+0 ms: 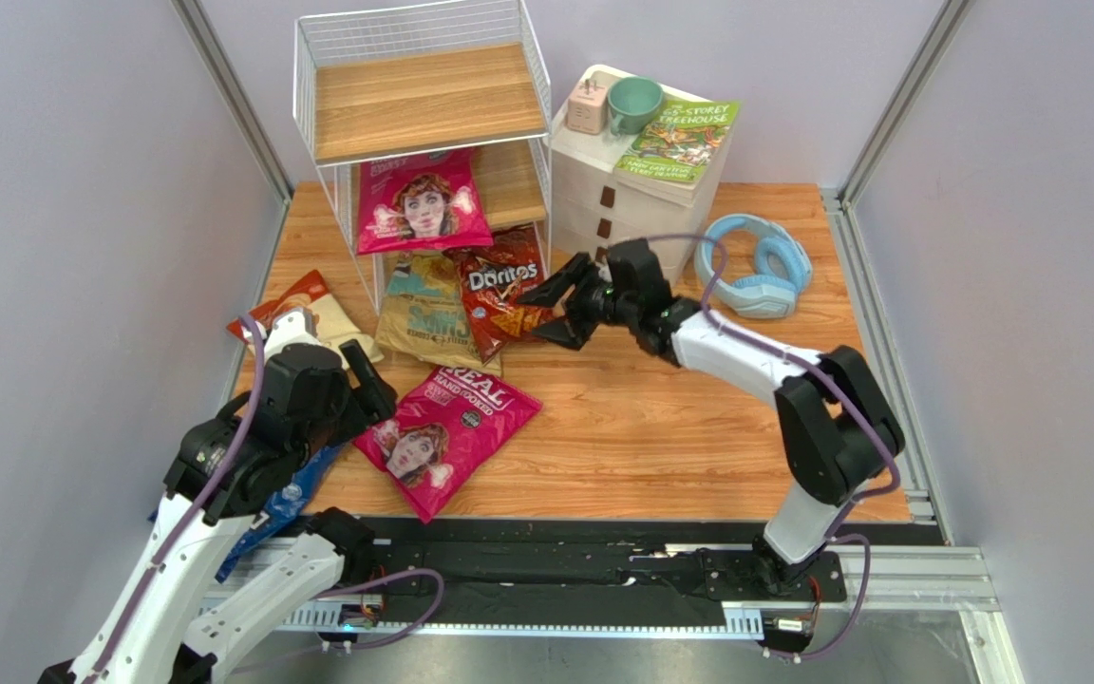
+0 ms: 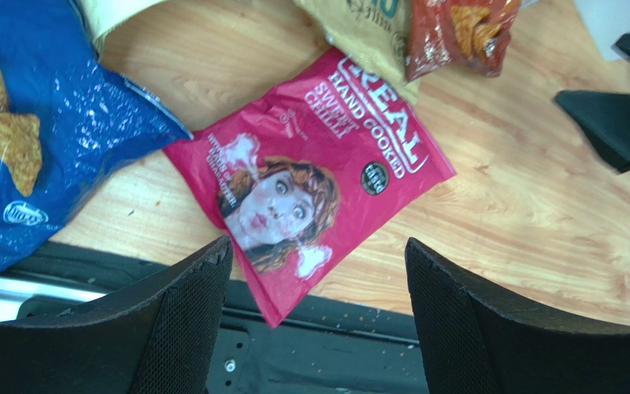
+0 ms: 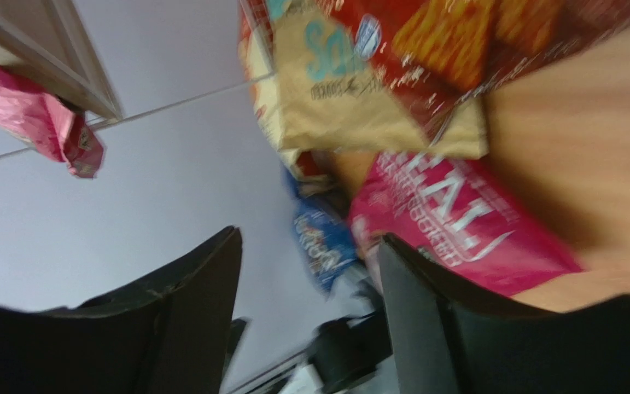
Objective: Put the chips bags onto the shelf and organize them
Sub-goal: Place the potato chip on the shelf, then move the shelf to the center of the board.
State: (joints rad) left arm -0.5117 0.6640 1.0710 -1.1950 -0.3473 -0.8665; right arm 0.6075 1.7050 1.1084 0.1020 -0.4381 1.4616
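Step in hand: picking up loose bags.
Left gripper (image 2: 314, 271) spread, empty. Magenta bag (image 2: 310, 180) flat on tabletop (image 2: 540, 213), directly below it.
Right gripper (image 1: 550, 311) spread, empty. Red Doritos bag (image 1: 500, 292) just ahead of it, at foot of shelf (image 1: 425, 100); contact unclear.
Next move, by judgement: left gripper descends, pinches bag edge.

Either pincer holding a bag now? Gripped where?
Nothing held. Left pincer open over the magenta bag on the table; right pincer open beside the red Doritos; both gaps empty.

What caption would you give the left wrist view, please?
Open left gripper hovers above a magenta chips bag on the wooden table.
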